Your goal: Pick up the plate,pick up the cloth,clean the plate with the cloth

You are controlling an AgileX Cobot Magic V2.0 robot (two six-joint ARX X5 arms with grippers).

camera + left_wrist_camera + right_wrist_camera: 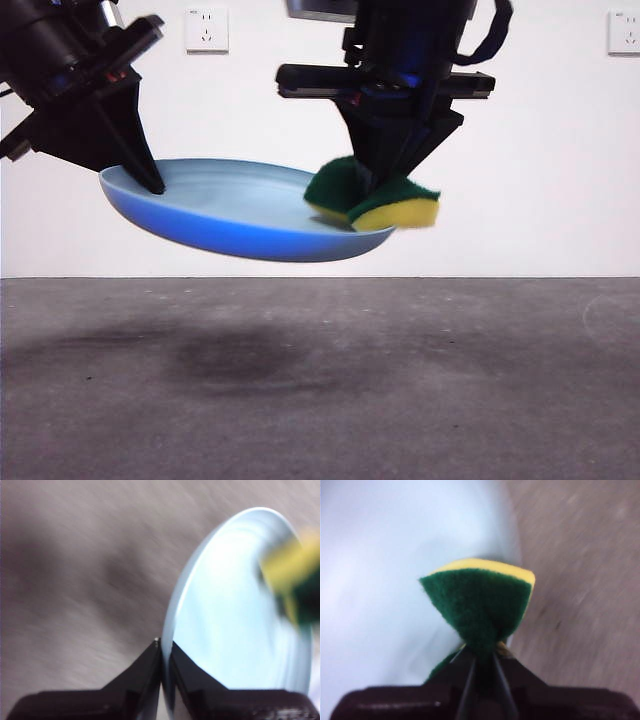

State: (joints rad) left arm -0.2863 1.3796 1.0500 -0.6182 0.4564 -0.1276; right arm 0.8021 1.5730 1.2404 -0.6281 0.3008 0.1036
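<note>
Right end effector (481, 666) clamped on the cloth (482, 600) at its waist, pinching the soft block so that both ends flare out, green layer up and yellow below. Pressed there against the plate (235, 205) at the edge far from the other arm, partly overhanging the rim. Left end effector (164, 652) closed thin on the opposite rim, one jaw above and one beneath. Plate held tilted in the air, well clear of the grey bench (320, 400). Stiff, smooth and probably slick, so liable to pivot or slip in so narrow a bite under a hard push; light strokes likely safest. Cloth light and springy, best gripped at the narrow middle as now. Both wrist views blurred.
</note>
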